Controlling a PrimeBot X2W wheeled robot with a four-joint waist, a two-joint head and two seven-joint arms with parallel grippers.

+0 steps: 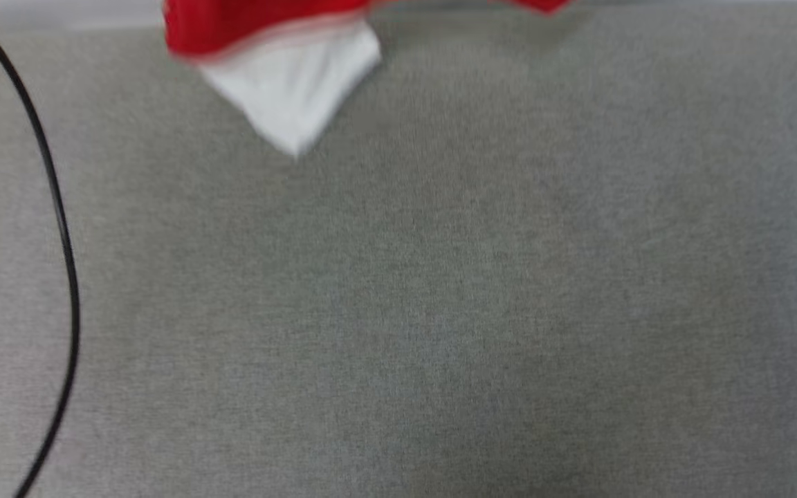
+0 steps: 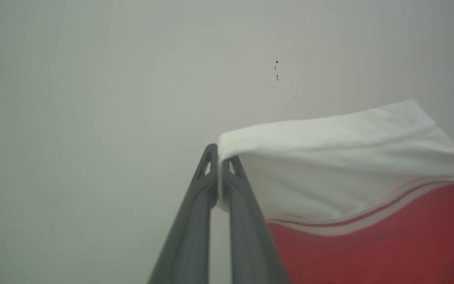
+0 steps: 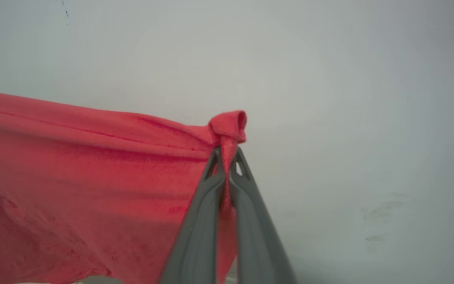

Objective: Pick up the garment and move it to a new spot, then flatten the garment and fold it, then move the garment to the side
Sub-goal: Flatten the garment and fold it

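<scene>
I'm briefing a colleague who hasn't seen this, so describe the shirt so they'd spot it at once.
In the head view a grey cloth surface spreads wide; at its far edge, left of centre, is the shirt. It is bright red with a pointed white sleeve, unlike the thin black cable curving at the left.

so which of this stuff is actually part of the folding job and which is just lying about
Part of the job:
- garment, red with a white sleeve
- left gripper, shut on the white sleeve
- right gripper, shut on a red edge

Just lying about:
- black cable, at the left of the head view
- grey cloth surface under it all
</scene>
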